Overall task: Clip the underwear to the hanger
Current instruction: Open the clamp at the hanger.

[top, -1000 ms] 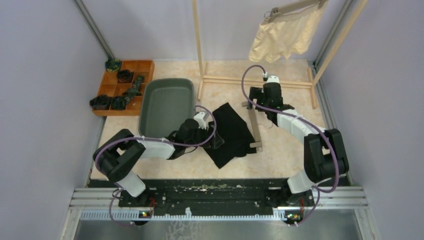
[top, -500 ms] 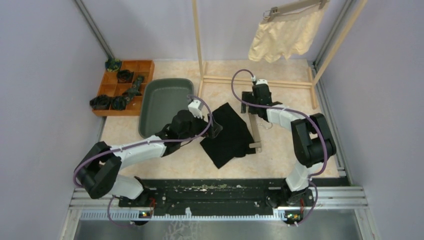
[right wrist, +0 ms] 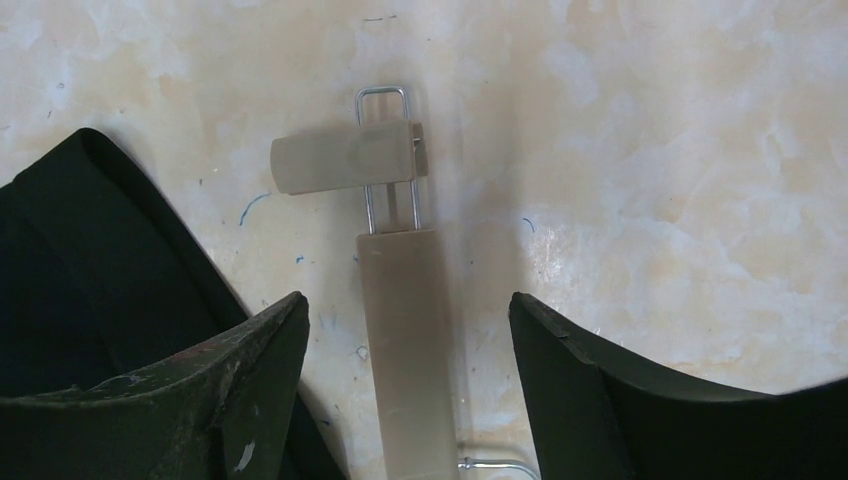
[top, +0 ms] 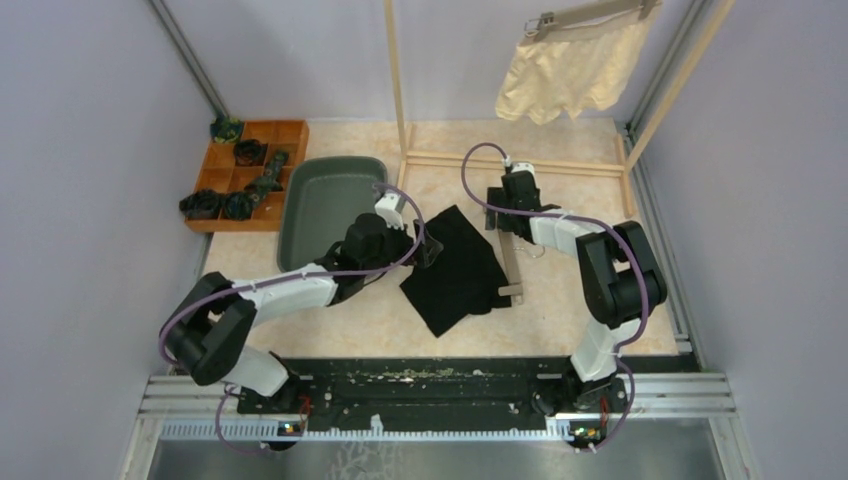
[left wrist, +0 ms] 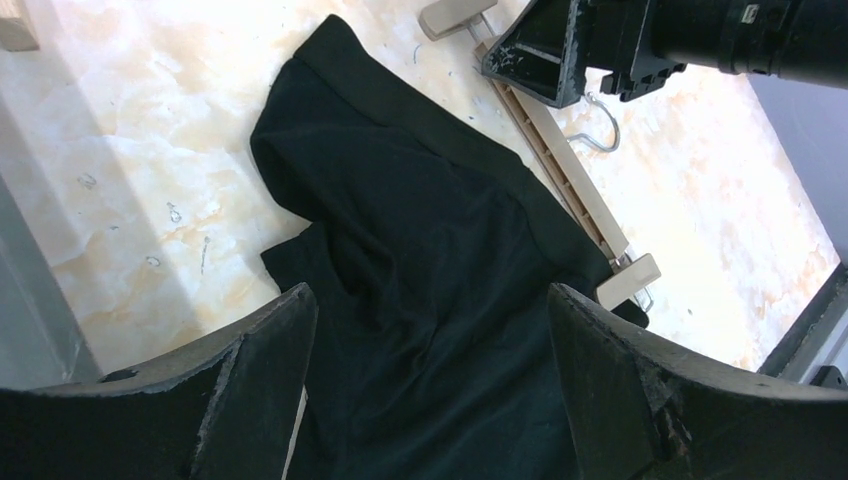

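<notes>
Roughly half done. Cream underwear (top: 570,80) hangs clipped to the first hanger (top: 590,15) on the rack (top: 397,100) at the back. Black underwear (left wrist: 420,250) lies rumpled on the desk (top: 570,300), unclipped, one edge against the second hanger (right wrist: 405,330), which lies flat. Left fingers (left wrist: 260,370) are spread wide above the black cloth, holding nothing. Right fingers (right wrist: 240,380) are apart, straddling the hanger bar just short of its end clip (right wrist: 345,160), gripping nothing. Remaining, by judgement: clip the black pair's waistband.
</notes>
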You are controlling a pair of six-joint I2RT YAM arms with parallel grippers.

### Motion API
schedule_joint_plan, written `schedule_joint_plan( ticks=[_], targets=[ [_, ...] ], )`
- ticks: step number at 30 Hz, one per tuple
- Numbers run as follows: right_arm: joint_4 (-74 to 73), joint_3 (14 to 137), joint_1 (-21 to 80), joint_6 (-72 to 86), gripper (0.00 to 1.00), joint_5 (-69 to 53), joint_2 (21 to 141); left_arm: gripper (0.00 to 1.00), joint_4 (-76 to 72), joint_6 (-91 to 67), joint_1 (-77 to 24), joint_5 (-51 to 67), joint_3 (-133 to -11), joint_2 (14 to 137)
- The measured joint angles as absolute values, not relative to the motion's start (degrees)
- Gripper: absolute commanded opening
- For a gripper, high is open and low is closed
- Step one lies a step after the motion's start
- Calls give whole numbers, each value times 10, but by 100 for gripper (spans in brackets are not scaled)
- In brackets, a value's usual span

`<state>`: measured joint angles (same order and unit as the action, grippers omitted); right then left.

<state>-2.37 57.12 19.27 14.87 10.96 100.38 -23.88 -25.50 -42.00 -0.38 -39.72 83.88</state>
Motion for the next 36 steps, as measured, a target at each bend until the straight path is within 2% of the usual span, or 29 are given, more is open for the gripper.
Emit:
schedule_joint_plan(
  ticks=[4, 10, 19, 27, 28, 34, 36],
  targets=[
    [-22, 570, 193, 154, 71, 110, 1004, 89, -249, -256, -420, 7, -400, 861],
    [-12, 555, 194, 163, 64, 109, 1003, 83, -279, -274, -420, 71, -418, 897],
    [-12, 555, 197, 168, 53, 109, 1003, 83, -306, -303, -431, 118, -427, 923],
    [-11, 555, 203, 171, 47, 110, 1013, 83, -324, -315, -438, 127, -427, 928],
    [-11, 555, 203, 172, 44, 110, 1015, 83, -328, -317, -439, 128, -427, 931],
    [-11, 555, 204, 173, 9, 118, 1019, 82, -373, -338, -447, 143, -418, 947],
    [-11, 555, 204, 175, 5, 121, 1019, 83, -399, -349, -451, 149, -409, 952]
  ],
)
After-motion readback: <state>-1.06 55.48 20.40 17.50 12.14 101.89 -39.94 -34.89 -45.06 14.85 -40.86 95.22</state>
